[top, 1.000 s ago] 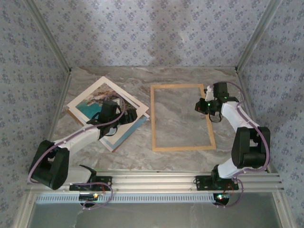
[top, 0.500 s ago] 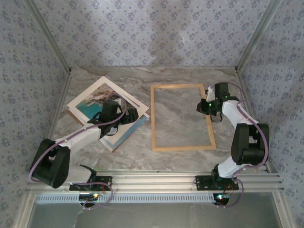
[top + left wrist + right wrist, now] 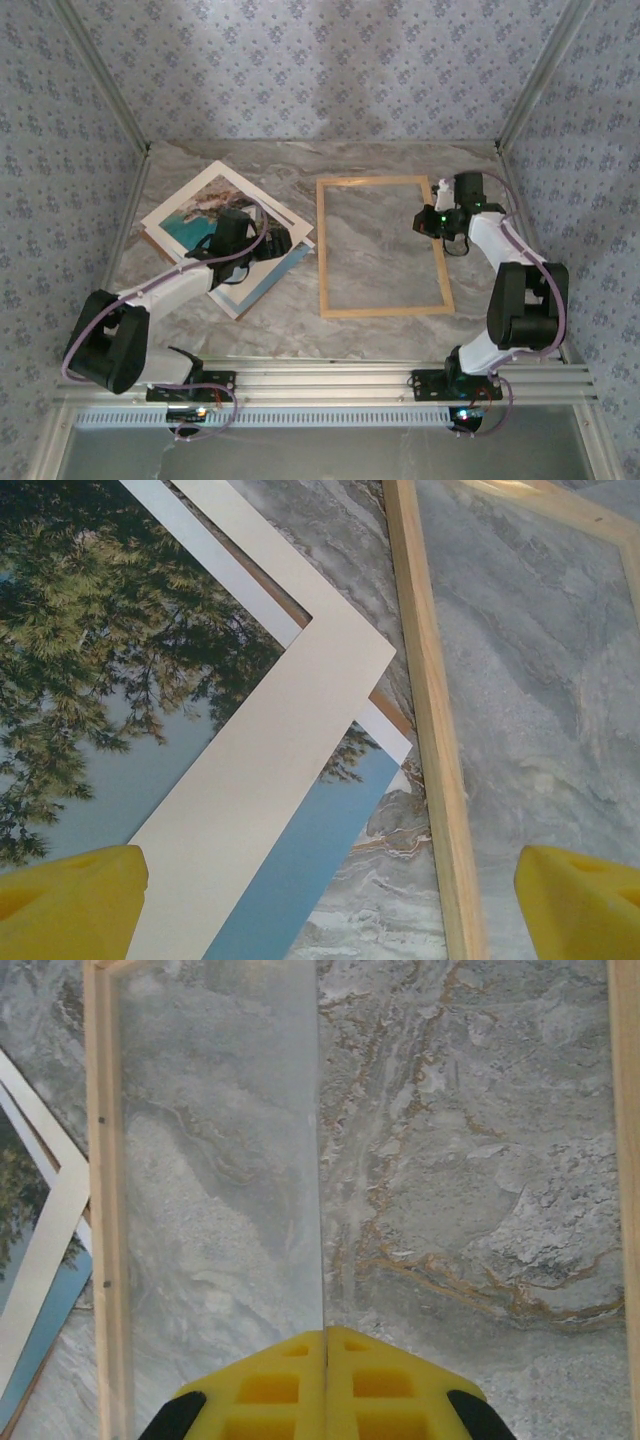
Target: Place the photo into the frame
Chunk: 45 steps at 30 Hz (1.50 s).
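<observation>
The photo (image 3: pixel 190 215) lies askew on a pile at the left, its cream border (image 3: pixel 270 750) around dark trees (image 3: pixel 100 630). My left gripper (image 3: pixel 275 243) (image 3: pixel 330 910) hovers open over the pile's right corner, close to the frame's left rail. The light wooden frame (image 3: pixel 325 250) (image 3: pixel 430 730) (image 3: pixel 100 1160) lies flat mid-table. My right gripper (image 3: pixel 430 220) (image 3: pixel 323 1332) is at the frame's right rail. It is shut on the edge of the clear pane (image 3: pixel 220 1160), which runs away from the fingertips as a thin line.
A blue-edged sheet (image 3: pixel 255 282) (image 3: pixel 300 860) and a brown board edge (image 3: pixel 150 240) stick out from under the photo. Patterned walls close in the marble table (image 3: pixel 380 160) on three sides. Bare marble lies between the pile and the frame.
The right gripper has shifted slightly to the right and back, still shut. The left arm has hardly moved.
</observation>
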Available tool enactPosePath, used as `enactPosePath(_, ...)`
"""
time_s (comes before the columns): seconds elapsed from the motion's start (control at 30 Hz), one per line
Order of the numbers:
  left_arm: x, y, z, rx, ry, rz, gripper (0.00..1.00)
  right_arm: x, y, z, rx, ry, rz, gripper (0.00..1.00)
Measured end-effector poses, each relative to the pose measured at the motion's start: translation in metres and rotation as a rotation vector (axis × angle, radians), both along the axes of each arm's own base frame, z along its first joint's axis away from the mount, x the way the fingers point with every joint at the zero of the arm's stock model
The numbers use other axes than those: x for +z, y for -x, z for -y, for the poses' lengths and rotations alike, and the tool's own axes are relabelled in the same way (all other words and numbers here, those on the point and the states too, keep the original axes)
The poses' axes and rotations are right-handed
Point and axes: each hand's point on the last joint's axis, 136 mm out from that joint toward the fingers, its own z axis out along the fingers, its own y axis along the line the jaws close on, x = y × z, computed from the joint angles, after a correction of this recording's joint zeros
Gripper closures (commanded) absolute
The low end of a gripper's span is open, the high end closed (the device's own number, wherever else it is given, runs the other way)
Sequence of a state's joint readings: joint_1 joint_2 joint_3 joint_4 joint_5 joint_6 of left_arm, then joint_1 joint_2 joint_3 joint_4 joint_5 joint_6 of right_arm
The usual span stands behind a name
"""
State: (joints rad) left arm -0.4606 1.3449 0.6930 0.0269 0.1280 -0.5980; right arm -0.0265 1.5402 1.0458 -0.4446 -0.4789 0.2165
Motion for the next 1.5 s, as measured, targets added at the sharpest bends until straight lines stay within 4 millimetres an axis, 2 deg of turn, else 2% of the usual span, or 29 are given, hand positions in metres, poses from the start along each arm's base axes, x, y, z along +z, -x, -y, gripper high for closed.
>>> enactPosePath(0.33,-0.002,0.0,0.0,-0.002,-0.005,-0.002,0.06,0.062,0.012,-0.024,0.044,-0.07,0.145,1.0)
enactPosePath(0.6,-0.003,0.0,0.0,-0.002,-0.008,-0.007,0.06,0.072,0.017,-0.055,0.089,-0.117,0.151,1.0)
enactPosePath(0.77,-0.004,-0.001,-0.002,0.002,-0.015,-0.004,0.06,0.077,0.011,-0.07,0.126,-0.119,0.157,1.0)
enactPosePath(0.93,0.0,-0.001,-0.003,0.008,-0.016,0.005,0.06,0.065,0.005,-0.066,0.111,-0.101,0.115,1.0)
enactPosePath(1.33,0.004,0.0,-0.002,-0.003,-0.011,0.018,0.05,0.014,-0.006,-0.03,0.057,-0.026,0.0,1.0)
enactPosePath(1.5,0.005,0.001,0.001,-0.02,-0.006,0.017,0.04,0.003,-0.009,-0.021,0.055,-0.007,-0.013,1.0)
